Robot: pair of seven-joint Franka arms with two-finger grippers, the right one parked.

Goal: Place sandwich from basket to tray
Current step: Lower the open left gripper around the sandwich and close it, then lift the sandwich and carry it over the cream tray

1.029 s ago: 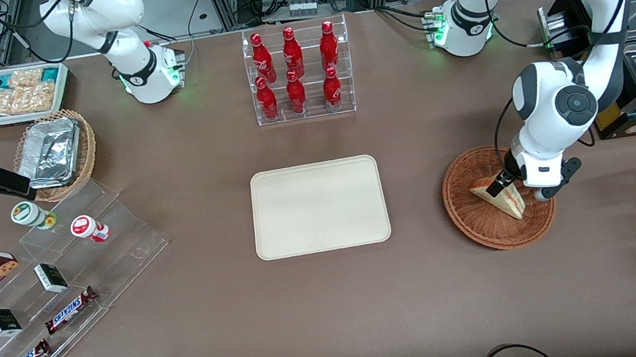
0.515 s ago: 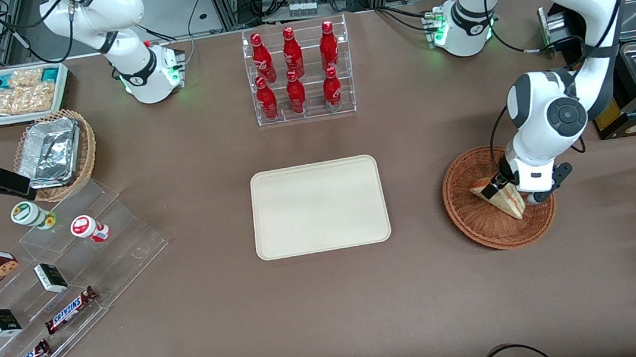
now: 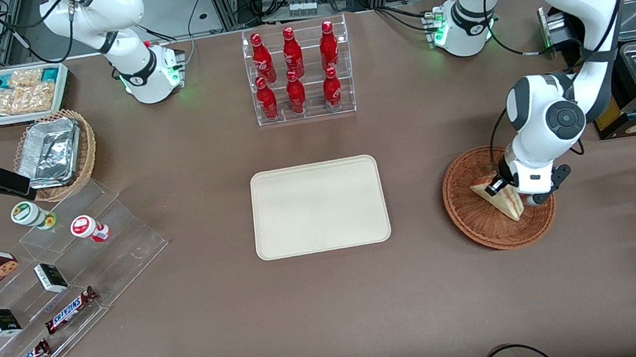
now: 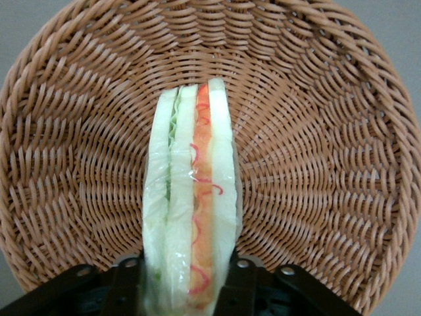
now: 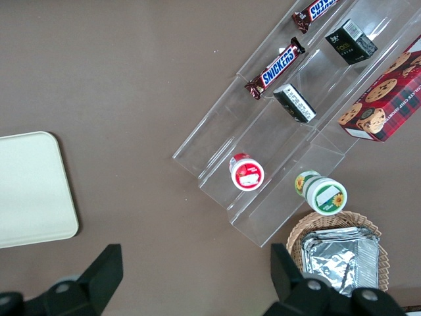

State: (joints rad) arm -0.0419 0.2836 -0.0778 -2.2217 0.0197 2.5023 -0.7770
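Sandwich [image 3: 498,198] is in the basket [image 3: 469,218], right of centre in the front frame, standing on its edge with its layers side by side from above. Gripper [image 4: 187,280] straddles the wide end; fingers [image 4: 125,286] sit against both bread faces, so it looks clamped on the sandwich across the layers, likely to keep the filling in. Not lifted yet. Tray [image 3: 277,243] sits empty mid-frame, well apart from the basket on the counter [image 3: 334,320]

Even overhead light, bright; soft short shadows under arms on the tabletop [image 3: 192,336]. Mild glare on the tray [image 3: 319,207] toward 12 o'clock. The gripper [image 4: 187,289] is dark against the sharp, glossy sandwich [image 4: 191,210].
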